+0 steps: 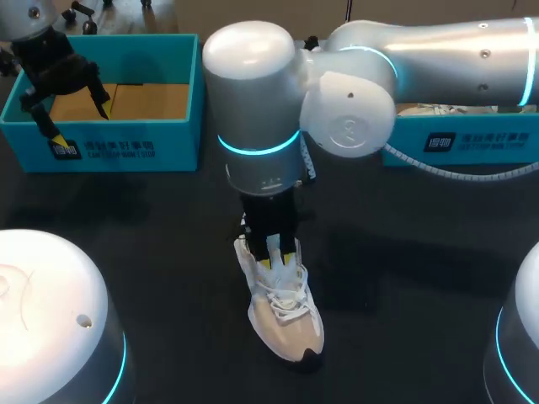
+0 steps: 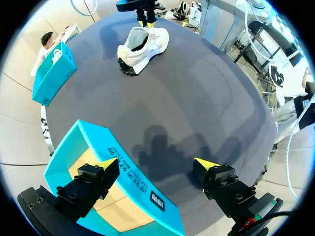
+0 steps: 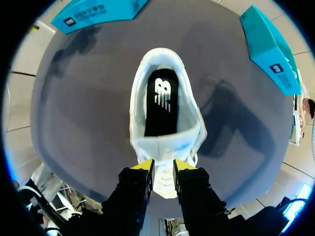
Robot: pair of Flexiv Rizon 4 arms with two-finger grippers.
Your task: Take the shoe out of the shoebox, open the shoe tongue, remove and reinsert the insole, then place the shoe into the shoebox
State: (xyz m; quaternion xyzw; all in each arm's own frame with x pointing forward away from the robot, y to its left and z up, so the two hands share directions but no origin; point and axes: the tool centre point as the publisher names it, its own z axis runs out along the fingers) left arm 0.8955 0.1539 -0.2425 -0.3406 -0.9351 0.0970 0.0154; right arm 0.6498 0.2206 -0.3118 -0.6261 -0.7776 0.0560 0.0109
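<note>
at far left, the left gripper (image 1: 77,119) hangs with its 2 fingers spread wide over the rim of an open teal shoebox (image 1: 126,139), holding nothing. mid-table (image 1: 152,252), the white shoe (image 1: 286,324) stands upright, black insole (image 3: 160,101) lying inside. the right gripper (image 3: 163,168), nearly closed, pinches the shoe tongue (image 3: 165,145) from 2 sides. a 2nd teal box (image 1: 472,139) sits far right.

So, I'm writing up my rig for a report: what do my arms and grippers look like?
The right arm is smooth silver-white, with glowing cyan rings at its joints and a white ribbed cable alongside. The left gripper and right gripper are black, blocky and yellow-tipped.
</note>
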